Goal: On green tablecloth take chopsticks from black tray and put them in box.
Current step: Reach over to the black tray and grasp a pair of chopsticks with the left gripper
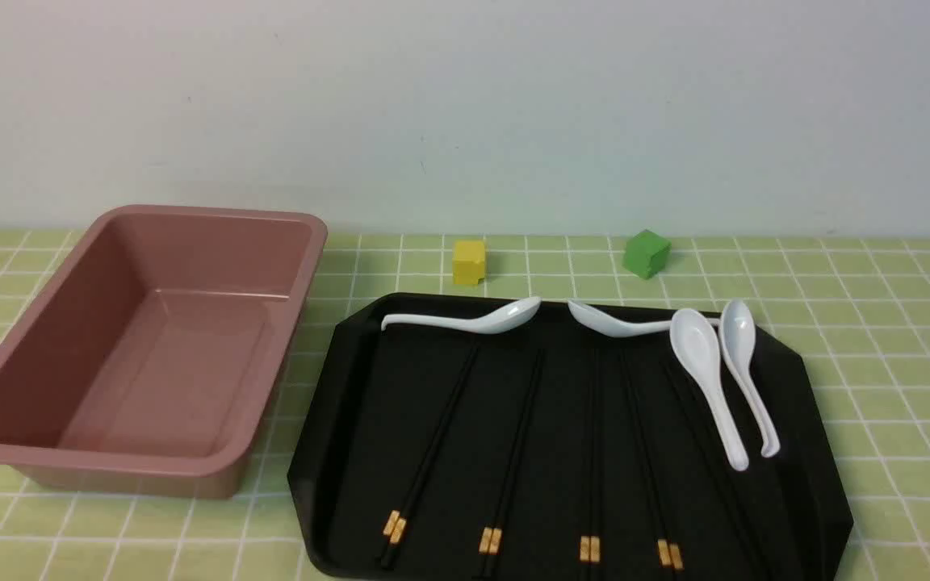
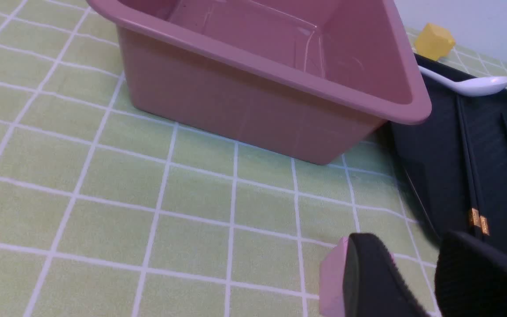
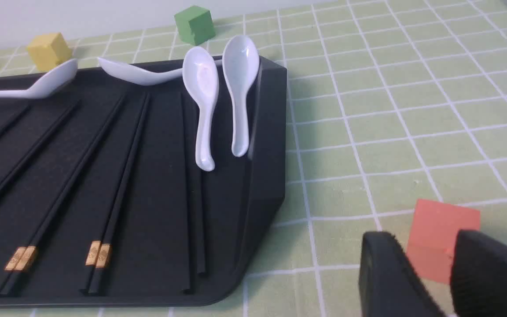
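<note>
On the black tray [image 1: 336, 452], white spoons [image 1: 707, 379] crowd your chopsticks [image 1: 433, 452] at their far tips; left gripper [image 2: 416, 281] and right gripper [image 3: 429, 277] hang low over green tablecloth [image 1: 877, 363], narrowly parted, empty.

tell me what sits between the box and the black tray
Only a narrow strip of bare green tablecloth; the front view shows box and black tray apart.

A lab-style test bench is suggested: a checked green tablecloth [image 1: 877, 363] is spread before a bare pale wall [image 1: 465, 105], and a small yellow cube [image 1: 469, 261] and green cube [image 1: 646, 252] are set out on it
</note>
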Robot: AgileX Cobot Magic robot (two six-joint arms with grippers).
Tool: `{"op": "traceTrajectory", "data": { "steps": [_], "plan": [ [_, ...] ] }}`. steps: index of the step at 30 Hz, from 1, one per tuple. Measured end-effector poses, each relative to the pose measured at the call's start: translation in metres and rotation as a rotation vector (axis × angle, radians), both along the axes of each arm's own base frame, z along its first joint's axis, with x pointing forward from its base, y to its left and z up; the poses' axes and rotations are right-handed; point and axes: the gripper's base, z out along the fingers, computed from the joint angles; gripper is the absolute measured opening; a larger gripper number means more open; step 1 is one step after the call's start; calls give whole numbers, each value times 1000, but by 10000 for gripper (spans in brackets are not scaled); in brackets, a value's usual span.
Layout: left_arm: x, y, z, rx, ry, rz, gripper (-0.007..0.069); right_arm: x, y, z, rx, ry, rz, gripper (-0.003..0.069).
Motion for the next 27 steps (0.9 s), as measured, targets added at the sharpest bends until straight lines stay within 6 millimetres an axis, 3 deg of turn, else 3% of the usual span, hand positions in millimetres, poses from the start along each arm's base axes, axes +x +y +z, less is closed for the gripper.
{"op": "traceTrajectory", "data": {
  "steps": [27],
  "plan": [
    [0, 1, 0, 20, -3, 1, 238, 0, 0, 0, 0, 0, 0, 240]
  ]
}}
